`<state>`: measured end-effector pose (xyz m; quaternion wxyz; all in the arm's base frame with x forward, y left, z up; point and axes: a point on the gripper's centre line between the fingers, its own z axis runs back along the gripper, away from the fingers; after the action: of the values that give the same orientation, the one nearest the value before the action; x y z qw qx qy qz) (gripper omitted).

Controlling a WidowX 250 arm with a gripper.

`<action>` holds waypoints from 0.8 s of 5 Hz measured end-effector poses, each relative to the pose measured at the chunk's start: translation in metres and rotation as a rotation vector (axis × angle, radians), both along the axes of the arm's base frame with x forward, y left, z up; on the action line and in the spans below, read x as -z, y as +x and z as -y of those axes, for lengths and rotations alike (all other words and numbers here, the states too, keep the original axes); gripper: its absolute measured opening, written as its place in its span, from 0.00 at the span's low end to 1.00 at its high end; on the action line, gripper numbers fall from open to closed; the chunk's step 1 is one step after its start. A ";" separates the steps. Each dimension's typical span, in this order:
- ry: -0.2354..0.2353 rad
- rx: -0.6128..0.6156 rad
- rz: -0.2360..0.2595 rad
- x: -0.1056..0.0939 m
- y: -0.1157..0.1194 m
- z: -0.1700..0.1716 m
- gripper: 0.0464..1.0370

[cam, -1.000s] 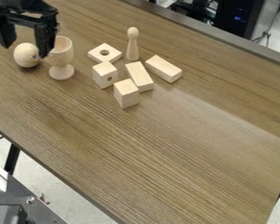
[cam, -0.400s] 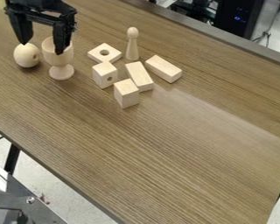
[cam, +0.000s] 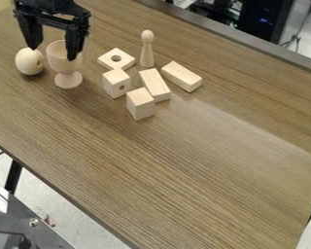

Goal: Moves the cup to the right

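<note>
Shifted toward 3 o'clock in the camera view since the earlier frames: gripper (cam: 52, 54), fingers spread, holding nothing. Near 10 o'clock on the table (cam: 184, 170), upright: cup (cam: 64, 67), between wooden ball (cam: 29, 62) and blocks (cam: 116, 82). Best centre over the bowl, straddle evenly, squeeze gently, then lift clear before carrying toward 3 o'clock.

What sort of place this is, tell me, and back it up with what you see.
Probably a robotics lab or test room. A black robot tool hangs over a wood-grain table set with a wooden cup, and a dark cabinet with blue lights stands behind it.
</note>
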<state>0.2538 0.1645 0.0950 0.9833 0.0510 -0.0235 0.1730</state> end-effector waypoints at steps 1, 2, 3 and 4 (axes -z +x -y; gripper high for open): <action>-0.006 0.015 -0.007 0.003 0.006 0.004 0.96; -0.003 0.021 -0.007 0.005 0.013 0.006 0.96; -0.002 0.036 -0.013 0.009 0.023 0.010 0.96; 0.002 0.039 -0.026 0.016 0.031 0.012 0.96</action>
<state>0.2845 0.1524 0.0789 0.9867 0.0536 -0.0117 0.1533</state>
